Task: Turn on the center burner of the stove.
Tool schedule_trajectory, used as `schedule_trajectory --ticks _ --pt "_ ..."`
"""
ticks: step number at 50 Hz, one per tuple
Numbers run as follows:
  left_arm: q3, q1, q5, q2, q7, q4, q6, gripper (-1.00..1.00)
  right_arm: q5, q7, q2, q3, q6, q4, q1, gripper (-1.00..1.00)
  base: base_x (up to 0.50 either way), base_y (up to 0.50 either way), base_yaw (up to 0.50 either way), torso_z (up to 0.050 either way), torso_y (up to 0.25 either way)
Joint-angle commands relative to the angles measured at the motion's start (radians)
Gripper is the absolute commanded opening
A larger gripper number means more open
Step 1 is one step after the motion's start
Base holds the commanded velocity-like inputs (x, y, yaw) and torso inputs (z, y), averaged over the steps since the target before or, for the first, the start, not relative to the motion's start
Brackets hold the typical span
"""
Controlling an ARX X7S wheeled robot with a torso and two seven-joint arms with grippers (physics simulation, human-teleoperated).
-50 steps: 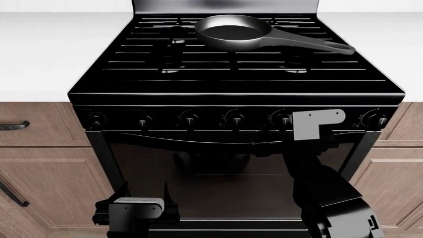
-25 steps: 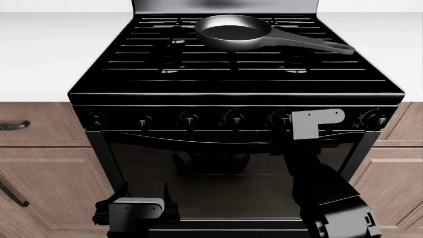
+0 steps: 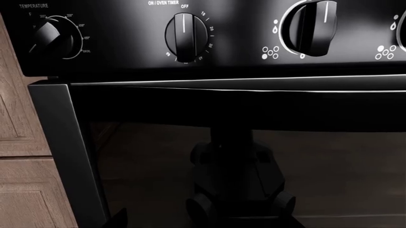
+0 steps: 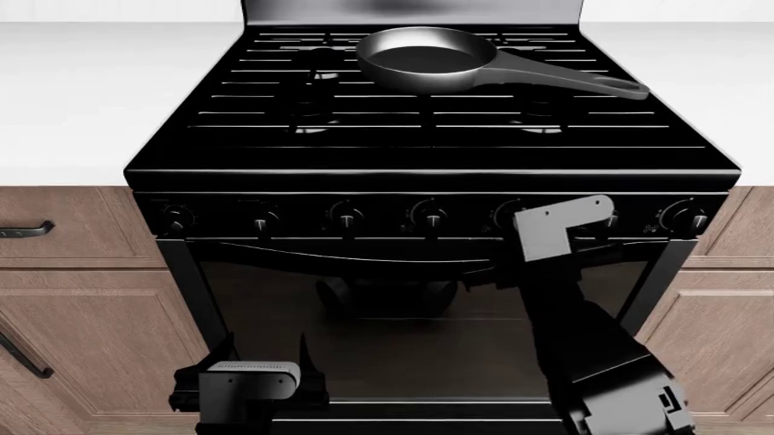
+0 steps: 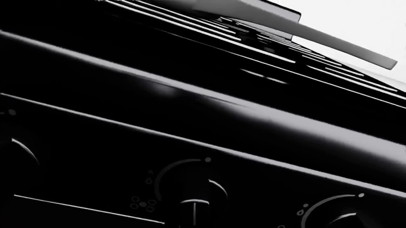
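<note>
The glossy black stove fills the head view, with its knob row across the front and the middle knob in plain sight. My right arm is raised to that row. Its grey wrist bracket partly covers the two knobs just right of the middle one and hides the fingers. The right wrist view sits close under a burner knob with its pointer line upright. My left gripper hangs low before the oven door, open and empty. The left wrist view shows the stove's timer knob and a burner knob.
A grey frying pan sits on the back centre grates, handle pointing right; the handle also shows in the right wrist view. White counters flank the stove. Wooden cabinet fronts with dark handles stand below.
My right arm has shifted a little to the left along the knob row. The left arm, the pan and the knobs have not moved.
</note>
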Motion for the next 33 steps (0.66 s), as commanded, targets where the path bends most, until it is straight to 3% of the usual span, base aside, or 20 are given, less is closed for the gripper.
schedule_trajectory --ticks 1,33 --pt "0.004 0.000 -0.004 -0.003 -0.007 0.000 0.000 1.00 -0.072 -0.011 0.046 -0.079 0.016 -0.023 0.014 -1.00 0.00 0.00 0.00 0.000 0.000" --pt "0.017 -0.002 -0.013 -0.013 -0.022 0.006 -0.004 1.00 -0.228 -0.032 0.105 -0.282 0.013 0.007 0.081 -1.00 0.00 0.00 0.00 0.000 0.000"
